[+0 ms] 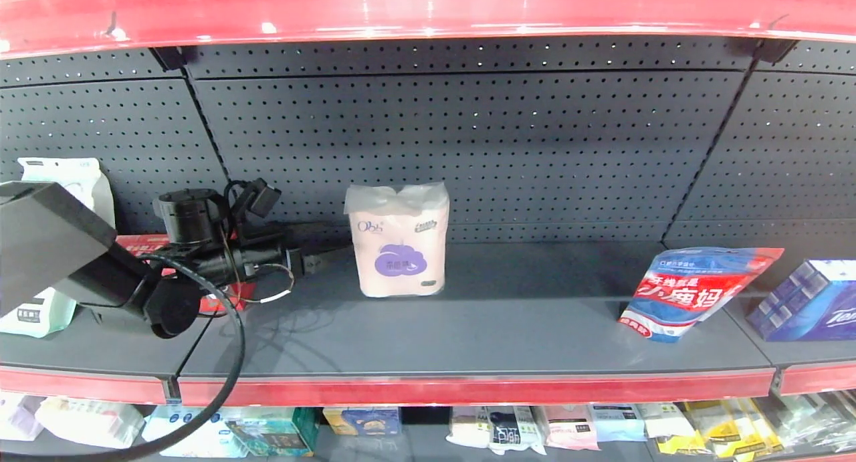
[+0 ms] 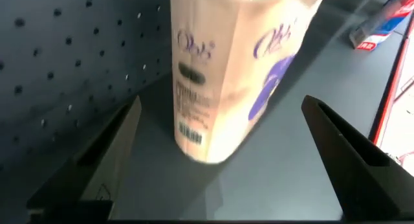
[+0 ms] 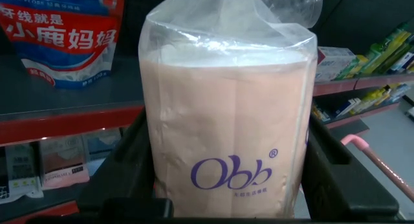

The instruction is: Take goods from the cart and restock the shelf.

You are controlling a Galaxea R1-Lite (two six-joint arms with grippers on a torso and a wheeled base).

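Standing just ahead of the spread left hand (image 2: 220, 101), a pink tissue pack (image 2: 226, 75) rests on the shelf (image 1: 508, 321); the right hand (image 3: 226, 140) pinches a second pack (image 3: 229, 101).

left arm (image 1: 200, 261) reaches level in from the left, wrist straight. left gripper (image 1: 329, 256) has its fingers (image 2: 110, 153) spread wide apart. right gripper (image 3: 229, 153) is clamped on a tissue roll pack (image 3: 226, 101), one finger each side.

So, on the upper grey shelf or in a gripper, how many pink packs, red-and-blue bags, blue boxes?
Pink plastic roll packs: 2, the standing pack on the grey shelf, the held pack in the right gripper.
Red-and-blue plastic bag: 1.
Blue rectangular box: 1.
Total: 4.
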